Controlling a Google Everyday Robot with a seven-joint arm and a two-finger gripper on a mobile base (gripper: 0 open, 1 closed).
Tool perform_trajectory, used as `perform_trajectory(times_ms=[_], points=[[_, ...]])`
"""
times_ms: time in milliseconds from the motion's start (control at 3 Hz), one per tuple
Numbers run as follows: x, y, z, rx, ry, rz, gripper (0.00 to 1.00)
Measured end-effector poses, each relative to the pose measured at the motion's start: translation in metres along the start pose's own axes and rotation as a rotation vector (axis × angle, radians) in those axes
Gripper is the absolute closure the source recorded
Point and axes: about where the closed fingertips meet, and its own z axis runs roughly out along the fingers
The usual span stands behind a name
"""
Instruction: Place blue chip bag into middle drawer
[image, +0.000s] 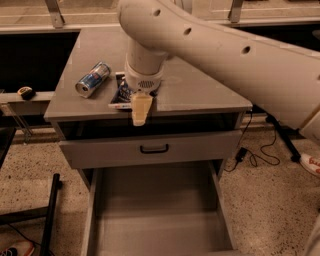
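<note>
The blue chip bag (121, 94) lies flat on the grey cabinet top (200, 85) near its front edge, mostly covered by my wrist; its white strip shows at the front. My gripper (141, 111) points down at the bag's right side, its tip reaching just past the cabinet's front edge. The middle drawer (155, 215) is pulled out low in front of the cabinet, a wide grey tray with a bare floor.
A blue-and-silver drink can (93, 79) lies on its side left of the bag. A grey drawer front with a small black handle (154, 148) sits above the open tray. Cables (260, 150) lie on the floor at right, a black stand leg (50, 215) at left.
</note>
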Motion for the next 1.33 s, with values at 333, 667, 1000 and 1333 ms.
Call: perform_trajectory(times_ms=[333, 667, 1000, 1333], points=[[0.000, -0.010, 0.022, 0.046, 0.005, -0.015, 0.50], [-0.005, -0.012, 0.027, 0.128, -0.195, -0.037, 0.81], [-0.010, 0.008, -0.003, 0.184, -0.373, -0.059, 1.00], [-0.008, 0.049, -0.053, 0.216, -0.467, -0.101, 1.00]])
